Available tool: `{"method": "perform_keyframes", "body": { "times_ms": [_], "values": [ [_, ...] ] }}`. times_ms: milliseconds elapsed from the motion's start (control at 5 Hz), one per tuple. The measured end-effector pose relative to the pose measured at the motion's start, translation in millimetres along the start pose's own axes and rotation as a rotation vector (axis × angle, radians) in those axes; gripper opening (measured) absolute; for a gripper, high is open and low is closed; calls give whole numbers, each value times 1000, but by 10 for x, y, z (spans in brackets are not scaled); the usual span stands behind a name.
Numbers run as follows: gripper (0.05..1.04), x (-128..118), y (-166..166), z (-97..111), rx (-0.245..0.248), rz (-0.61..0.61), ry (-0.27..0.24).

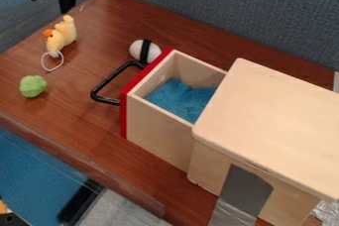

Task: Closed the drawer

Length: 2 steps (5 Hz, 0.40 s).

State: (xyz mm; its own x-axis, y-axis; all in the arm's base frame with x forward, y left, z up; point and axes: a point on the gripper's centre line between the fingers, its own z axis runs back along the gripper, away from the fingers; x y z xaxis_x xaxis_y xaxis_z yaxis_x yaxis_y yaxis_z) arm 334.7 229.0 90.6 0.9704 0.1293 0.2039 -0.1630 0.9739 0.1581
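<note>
At the near edge of the brown table (86, 121), strips of silver tape (232, 215) run up to the pale wooden cabinet (271, 116), below a dark gray patch (245, 190) on its side. The cabinet takes up the right side of the camera view, its flat top with rounded corners partly over the drawer (159, 126). The drawer stands pulled out toward the left, its open top showing a crumpled blue cloth (175, 98) on the bottom inside. Its red front (123, 116) bears a black bar handle (109, 80) that juts out over the table. Left of the handle and well apart from it sits a round, bumpy green toy (32, 86). Farther back, just beside the far end of the red front, lies a white rounded object (138, 51) with a black band around it. Over to the left, a pale yellow toy (66, 31) with an orange spot rests on the table, a thin white loop (53, 61) at its near end. Beyond that, at the upper left, the black gripper (50, 3) hangs fingers down, released, with a wide gap between its two fingers. It grasps nothing and is well apart from the drawer and handle. A blue-gray textured panel (232, 12) rises behind the table.
</note>
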Motion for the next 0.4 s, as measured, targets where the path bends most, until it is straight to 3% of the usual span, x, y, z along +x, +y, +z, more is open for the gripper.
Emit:
{"method": "perform_keyframes", "body": {
  "times_ms": [200, 400],
  "values": [
    [1000, -69, -56, -135, -22, 5, 44],
    [1000, -224, -336, -217, -74, 21, 126]
  ]
}}
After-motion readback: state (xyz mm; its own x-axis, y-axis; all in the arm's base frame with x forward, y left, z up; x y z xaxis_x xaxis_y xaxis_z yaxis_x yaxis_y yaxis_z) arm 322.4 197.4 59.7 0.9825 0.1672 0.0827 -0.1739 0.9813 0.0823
